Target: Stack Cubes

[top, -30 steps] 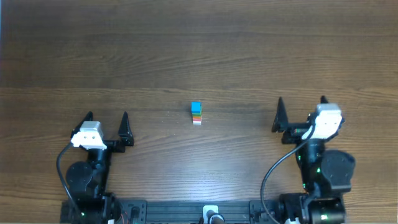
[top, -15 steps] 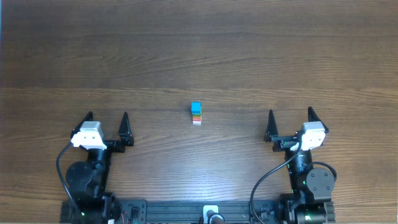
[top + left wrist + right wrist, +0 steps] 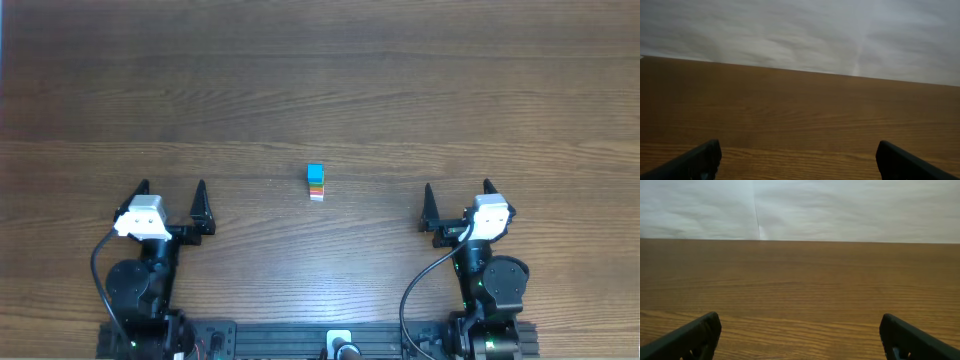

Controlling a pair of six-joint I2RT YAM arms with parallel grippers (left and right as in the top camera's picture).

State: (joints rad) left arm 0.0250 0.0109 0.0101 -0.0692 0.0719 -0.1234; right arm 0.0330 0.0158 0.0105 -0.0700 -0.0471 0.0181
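A small stack of cubes (image 3: 316, 183) stands at the middle of the wooden table (image 3: 320, 90), blue on top, then orange, with a pale one at the bottom. My left gripper (image 3: 170, 192) rests open near the table's front left, well apart from the stack. On the front right my right gripper (image 3: 456, 192) is open too, nothing between its fingers. In the left wrist view the left gripper (image 3: 800, 160) faces bare wood, and in the right wrist view the right gripper (image 3: 800, 337) likewise faces bare wood.
The brown table surface stretches wide behind and around the stack. A grey wall (image 3: 800, 30) rises beyond the table's far edge in the wrist views. Black cables (image 3: 420, 280) loop beside each arm base.
The right arm has drawn back toward its base and slightly left, ending lower in the top view. The left arm and the cube stack stayed put.
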